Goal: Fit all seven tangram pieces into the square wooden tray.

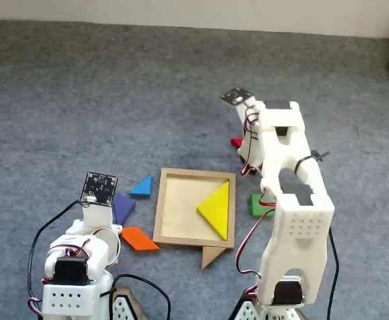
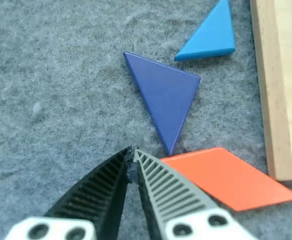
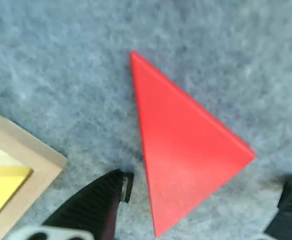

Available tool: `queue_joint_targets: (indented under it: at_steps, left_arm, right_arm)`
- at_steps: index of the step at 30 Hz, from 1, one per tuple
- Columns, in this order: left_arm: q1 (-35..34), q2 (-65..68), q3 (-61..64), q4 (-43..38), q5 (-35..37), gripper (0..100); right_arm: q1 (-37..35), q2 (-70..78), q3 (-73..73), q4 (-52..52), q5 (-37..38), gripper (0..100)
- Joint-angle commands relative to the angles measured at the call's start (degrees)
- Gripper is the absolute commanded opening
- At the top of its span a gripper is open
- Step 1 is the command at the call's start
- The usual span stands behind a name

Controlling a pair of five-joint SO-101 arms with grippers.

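Right wrist view: my right pincer (image 3: 206, 187) hung spread wide, nothing pinched, w/ the red triangle (image 3: 186, 150) flat on the carpet (image 3: 60, 50) right between the jaws, its long edge slanting across the gap. Tray (image 3: 30, 162) corner sat near, yellow triangle (image 3: 0, 192) already inside. My judgement: right arm (image 1: 287, 180) was the closer one, so a straight drop & squeeze came next. Left pincer (image 2: 134, 152) was pressed together, empty, tips just short of the dark blue triangle (image 2: 166, 95), orange parallelogram (image 2: 226, 177) beside. No legible writing anywhere.
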Motion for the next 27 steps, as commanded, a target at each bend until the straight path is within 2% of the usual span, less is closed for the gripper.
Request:
queue_joint_targets:
  at_steps: [1,5,13,27]
  left_arm:
    - [0.9,-1.4,1.2,0.2,0.3,0]
    - [0.9,-1.4,1.2,0.2,0.3,0]
    - [0.9,-1.4,1.2,0.2,0.3,0]
    - [0.9,-1.4,1.2,0.2,0.3,0]
  right_arm:
    - [-2.2,0.7,-6.3,-1.2,0.5,41.7]
    - [-3.3,0.7,-7.0,-1.1,0.5,41.7]
    - [-4.4,-3.7,-12.3,7.8,0.2,41.7]
    - [-5.8,-3.7,-11.7,6.3,0.1,41.7]
